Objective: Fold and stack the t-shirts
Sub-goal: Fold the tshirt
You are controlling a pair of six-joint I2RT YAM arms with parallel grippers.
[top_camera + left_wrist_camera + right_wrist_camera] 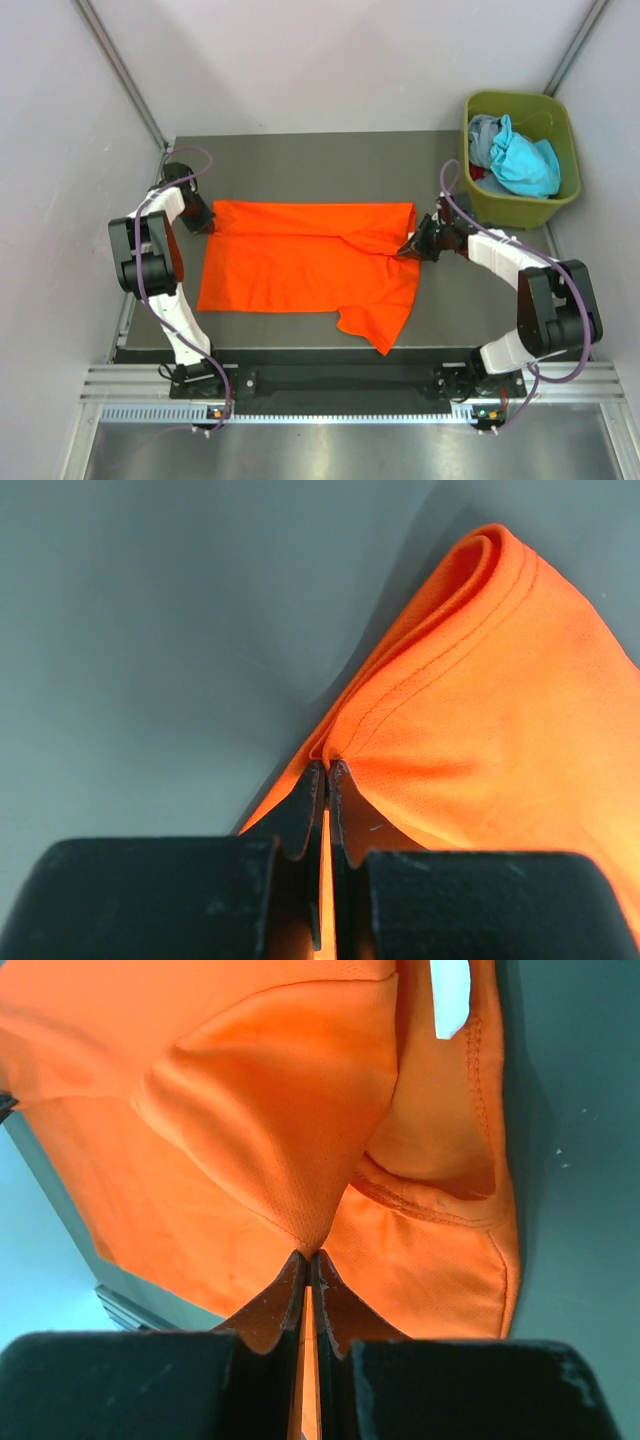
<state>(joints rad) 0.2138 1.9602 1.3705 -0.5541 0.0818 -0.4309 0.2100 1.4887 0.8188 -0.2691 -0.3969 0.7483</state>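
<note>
A bright orange t-shirt (300, 268) lies stretched across the dark table between my two arms. My left gripper (208, 224) is shut on its far left corner; in the left wrist view the cloth (480, 710) is pinched between the tips of that gripper (327, 768). My right gripper (410, 246) is shut on the shirt's right side near the collar. In the right wrist view the orange fabric (250, 1150) bunches at the gripper's (307, 1256) closed tips, and a white neck label (450, 995) shows above. Teal-blue (525, 165) and grey (483, 140) t-shirts lie in the bin.
An olive-green plastic bin (560, 205) stands on the table's far right corner. White walls close in the table (300, 165) on the left, back and right. One sleeve (375, 325) hangs toward the table's near edge.
</note>
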